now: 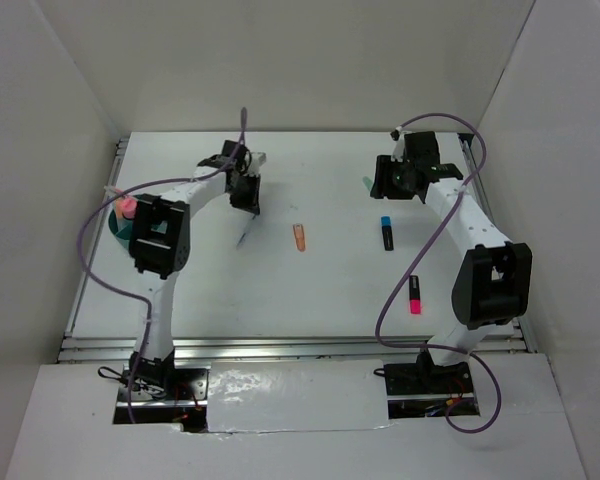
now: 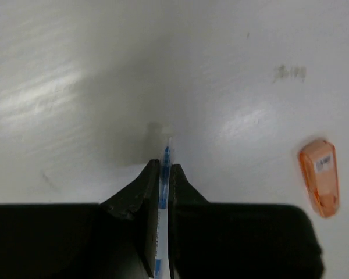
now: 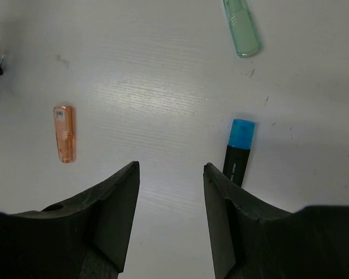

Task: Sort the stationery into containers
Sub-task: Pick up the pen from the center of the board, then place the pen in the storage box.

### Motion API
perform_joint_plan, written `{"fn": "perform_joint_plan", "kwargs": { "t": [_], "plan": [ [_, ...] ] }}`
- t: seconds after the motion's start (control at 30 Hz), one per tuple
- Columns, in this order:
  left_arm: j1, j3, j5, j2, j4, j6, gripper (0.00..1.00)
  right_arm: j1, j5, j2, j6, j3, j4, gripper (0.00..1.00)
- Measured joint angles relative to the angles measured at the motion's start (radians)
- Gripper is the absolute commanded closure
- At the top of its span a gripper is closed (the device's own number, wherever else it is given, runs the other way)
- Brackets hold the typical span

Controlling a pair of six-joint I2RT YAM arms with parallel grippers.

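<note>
Walls (image 1: 310, 60) of plain white enclose a scuffed table (image 1: 320, 290) bearing an orange highlighter (image 1: 299, 237).

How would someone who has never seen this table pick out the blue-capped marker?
On the white table, look at the right arm: just inside its forearm lies the blue-capped marker, short with a black body. The pink-capped marker nearer the arm's base has the same black body but a pink cap, and the orange highlighter towards the centre is orange all over.
</note>
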Motion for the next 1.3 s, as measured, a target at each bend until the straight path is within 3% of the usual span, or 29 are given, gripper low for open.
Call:
{"fn": "perform_joint_plan", "kwargs": {
  "t": [0.1, 0.2, 0.43, 0.77, 1.07, 1.3],
  "plan": [
    [0.090, -0.298, 0.122, -0.204, 0.180, -0.054, 1.00, 0.007, -0.005, 0.005, 0.000, 0.006, 0.000, 0.45],
    [0.192, -0.469, 0.198, -0.396, 0.395, -0.108, 1.00, 0.015, -0.008, 0.011, 0.000, 0.016, -0.001, 0.46],
    [0.390, -0.502, 0.386, -0.626, 0.884, -0.196, 1.00, 0.048, -0.015, 0.021, -0.002, 0.025, 0.000, 0.45],
    [0.682, -0.652, 0.609, -0.568, 1.262, -0.281, 1.00, 0.087, -0.009, 0.021, -0.022, 0.026, 0.000, 0.45],
    [0.766, -0.735, 0.678, -0.540, 1.464, -0.305, 1.00, 0.127, 0.020, 0.021, -0.053, 0.026, 0.000, 0.45],
    [0.789, -0.794, 0.706, -0.540, 1.525, -0.269, 1.00, 0.136, 0.040, 0.021, -0.070, 0.026, -0.001, 0.45]
  ]
}}
